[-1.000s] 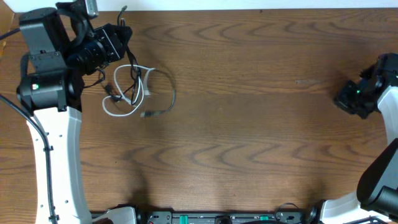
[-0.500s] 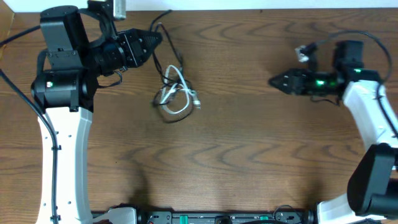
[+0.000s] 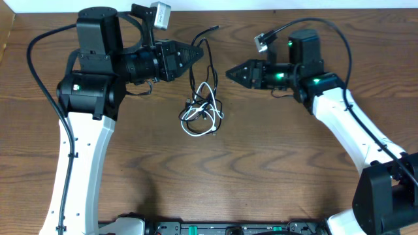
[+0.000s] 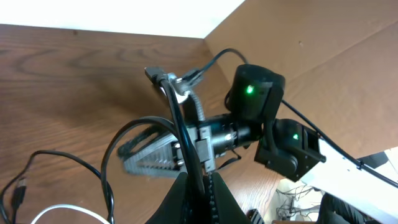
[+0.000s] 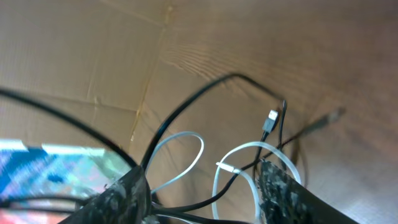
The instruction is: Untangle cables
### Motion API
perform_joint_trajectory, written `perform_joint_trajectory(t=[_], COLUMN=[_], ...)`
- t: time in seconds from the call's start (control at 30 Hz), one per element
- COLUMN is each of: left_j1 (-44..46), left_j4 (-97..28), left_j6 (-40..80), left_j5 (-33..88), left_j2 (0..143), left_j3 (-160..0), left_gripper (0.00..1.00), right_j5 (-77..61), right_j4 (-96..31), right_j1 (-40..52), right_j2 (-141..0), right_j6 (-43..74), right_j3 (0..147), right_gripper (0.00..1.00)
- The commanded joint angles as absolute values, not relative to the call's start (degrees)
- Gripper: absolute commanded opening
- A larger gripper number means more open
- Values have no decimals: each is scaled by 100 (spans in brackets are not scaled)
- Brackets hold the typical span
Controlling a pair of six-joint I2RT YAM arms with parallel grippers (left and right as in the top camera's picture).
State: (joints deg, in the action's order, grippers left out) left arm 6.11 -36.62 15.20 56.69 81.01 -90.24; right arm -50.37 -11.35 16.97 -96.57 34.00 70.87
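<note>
The cables (image 3: 202,111), thin black and white cords, hang and lie in a loose tangle at mid-table. One black cable (image 3: 209,40) rises from the tangle to a free end at the back. My left gripper (image 3: 197,55) is shut on this black cable (image 4: 177,118), which stands up between its closed fingers (image 4: 200,190). My right gripper (image 3: 230,72) faces it from the right, open, tips close to the hanging strands. In the right wrist view white loops (image 5: 249,149) and black strands (image 5: 205,93) cross between its spread fingers (image 5: 202,196), with nothing gripped.
Brown wooden table (image 3: 294,170). A cardboard wall (image 5: 93,62) stands at the table's back left. Each arm's thicker black lead arcs over it (image 3: 333,29). The left arm's white link (image 3: 78,163) runs down the left side.
Both arms have swung in toward the middle. The left gripper carried the tangle to the right. The right gripper came in from the far right, opened, and now faces the hanging strands.
</note>
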Motion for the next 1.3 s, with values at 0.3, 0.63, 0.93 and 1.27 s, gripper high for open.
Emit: perform_joint_trajectory(t=[0.3,0.63,0.93,1.27], left_j1=[690,788,1028,987], left_j4=[-3570,-3553,-3551,-3997], left_j6=[1496,1551,1815,1809], left_j5=[5546,5413,5284,3946], left_j2=[8123,8130,8130,8128], left_j3=[-8973,-8973,-8973,-8973], left_gripper=[7,7,7,8], right_j5=[-4639,-5612,-4740,-2467], right_j4=[-1118,-794,-1004,-2672], right_j1=[2051,1938,2410,2152], right_j2=[-9564,-9564,-9714,-9804], right_j6=[4473,3988,3957,3879], right_j3=[7155,7155,7148,7150], right_gripper=[51,50,40,1])
